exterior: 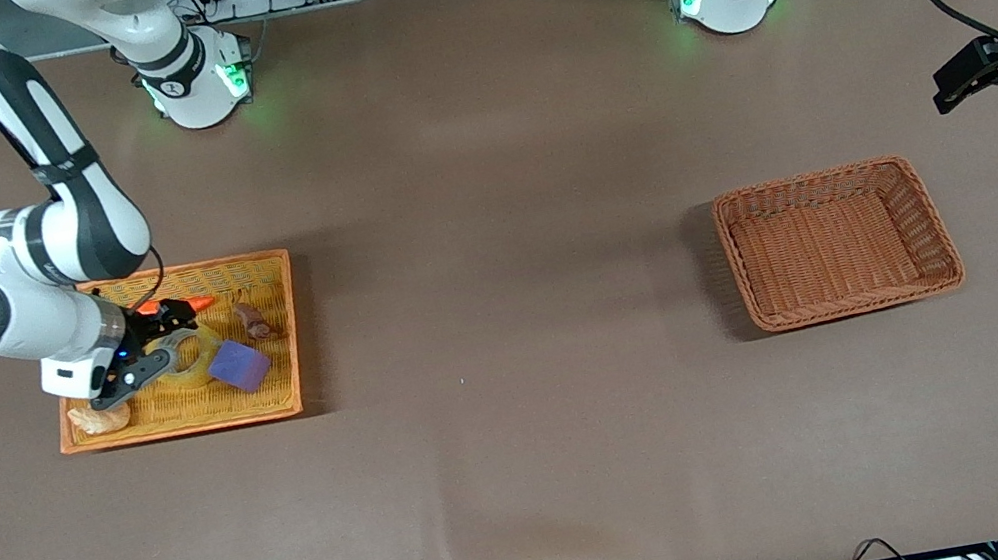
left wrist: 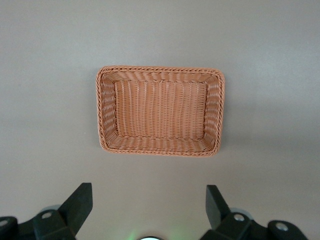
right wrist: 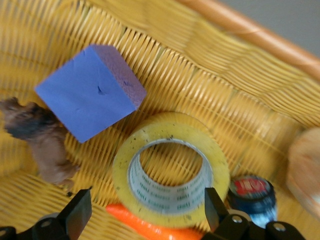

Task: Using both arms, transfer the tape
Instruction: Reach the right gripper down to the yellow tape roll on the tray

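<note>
Low in the yellow wicker tray (exterior: 285,331), the tape (exterior: 193,361) lies flat under the right pincer (exterior: 153,363).

Right pincer fingers (right wrist: 75,215) are spread wide above the roll (right wrist: 170,175), not touching it. Just beside the tape lie a blue foam block (right wrist: 85,97), an orange carrot (right wrist: 150,227), a brown toy animal (right wrist: 45,145) and a small dark jar (right wrist: 252,195). Well apart on the counter (exterior: 525,438), toward the left arm's end, sits a brown wicker basket (left wrist: 217,115); the left pincer (left wrist: 149,207) waits spread, high over the counter.
</note>
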